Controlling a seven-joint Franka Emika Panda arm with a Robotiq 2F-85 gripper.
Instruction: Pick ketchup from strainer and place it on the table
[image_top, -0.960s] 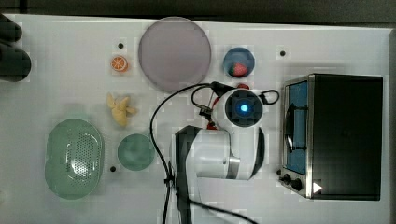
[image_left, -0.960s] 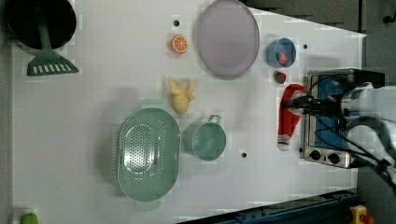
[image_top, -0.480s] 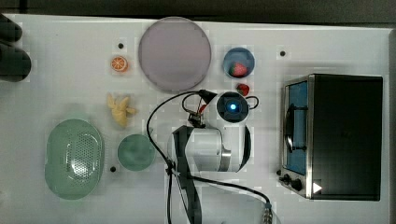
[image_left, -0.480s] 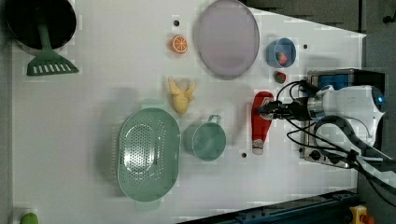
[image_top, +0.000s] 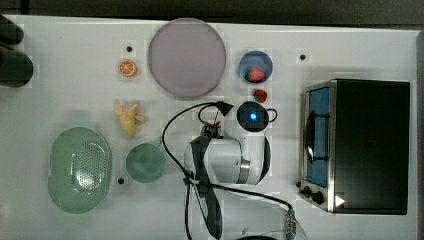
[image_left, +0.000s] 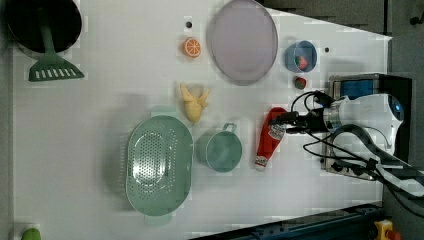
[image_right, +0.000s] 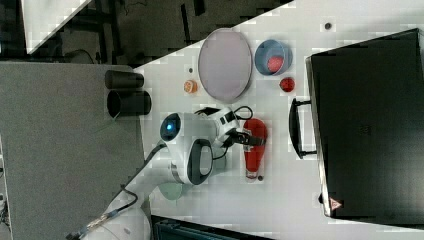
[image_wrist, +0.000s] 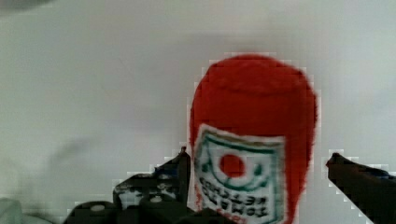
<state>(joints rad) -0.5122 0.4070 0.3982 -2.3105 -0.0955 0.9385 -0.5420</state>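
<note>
**Lying on the Table: Ketchup Between Spread Fingers**

One ketchup bottle is seen lying flat on the table, between the green cup and the oven, well apart from the strainer. One gripper is seen at the bottle's red base end. Its fingers are spread: in the wrist view one finger is close beside the label and the other is clear of the bottle, so nothing is clamped.

Counted in the left view: one strainer, one cup, one grey plate, one blue bowl, one orange slice, one banana, one spatula, two strawberries.

In the top view the ketchup is hidden under the arm. In the left and right views its full length is shown. The label print is shown in the wrist view.
</note>
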